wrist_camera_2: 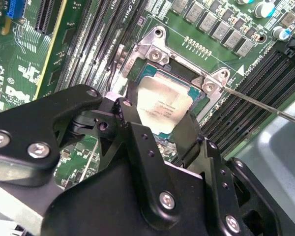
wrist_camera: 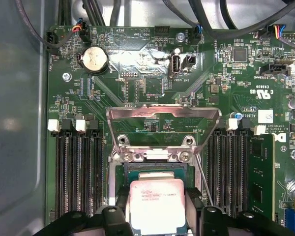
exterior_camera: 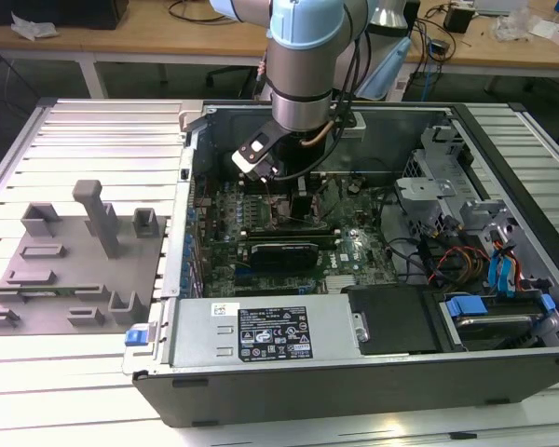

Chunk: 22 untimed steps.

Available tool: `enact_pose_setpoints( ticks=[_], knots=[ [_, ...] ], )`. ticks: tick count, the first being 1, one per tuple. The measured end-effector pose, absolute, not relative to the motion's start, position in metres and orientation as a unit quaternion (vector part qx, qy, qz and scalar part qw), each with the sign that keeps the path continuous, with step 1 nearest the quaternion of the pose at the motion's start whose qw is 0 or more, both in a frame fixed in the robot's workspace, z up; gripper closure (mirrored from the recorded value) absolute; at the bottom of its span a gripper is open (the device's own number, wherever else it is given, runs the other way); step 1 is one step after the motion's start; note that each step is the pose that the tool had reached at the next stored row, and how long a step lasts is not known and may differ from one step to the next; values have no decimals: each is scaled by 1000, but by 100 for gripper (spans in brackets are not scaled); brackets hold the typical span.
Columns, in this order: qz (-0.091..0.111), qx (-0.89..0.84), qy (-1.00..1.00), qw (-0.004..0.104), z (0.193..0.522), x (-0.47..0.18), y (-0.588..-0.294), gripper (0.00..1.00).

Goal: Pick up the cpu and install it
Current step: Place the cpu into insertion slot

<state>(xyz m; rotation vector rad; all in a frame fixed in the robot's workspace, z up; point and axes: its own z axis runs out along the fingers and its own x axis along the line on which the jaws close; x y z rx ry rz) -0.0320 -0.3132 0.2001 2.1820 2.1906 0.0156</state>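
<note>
Your arm (exterior_camera: 303, 65) reaches down into the open case (exterior_camera: 307, 391) on the desk (exterior_camera: 93, 140), over the motherboard (wrist_camera: 137, 88). In both wrist views your fingers (wrist_camera_2: 189, 130) are still open around the cpu (wrist_camera_2: 163, 104), one beside each of two opposite edges, its silver top facing up. It lies right at the socket (wrist_camera: 155, 167), whose load plate (wrist_camera: 162, 115) is flipped open; whether the chip is seated, you cannot tell. The grey tray (exterior_camera: 65, 270) lies outside the case, on the exterior view's left
</note>
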Motion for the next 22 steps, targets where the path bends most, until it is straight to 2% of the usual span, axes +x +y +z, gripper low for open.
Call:
enact_pose_setpoints(
  ticks=[22],
  knots=[
    [5,714,700,24,203,-30,-313,47]
  ],
)
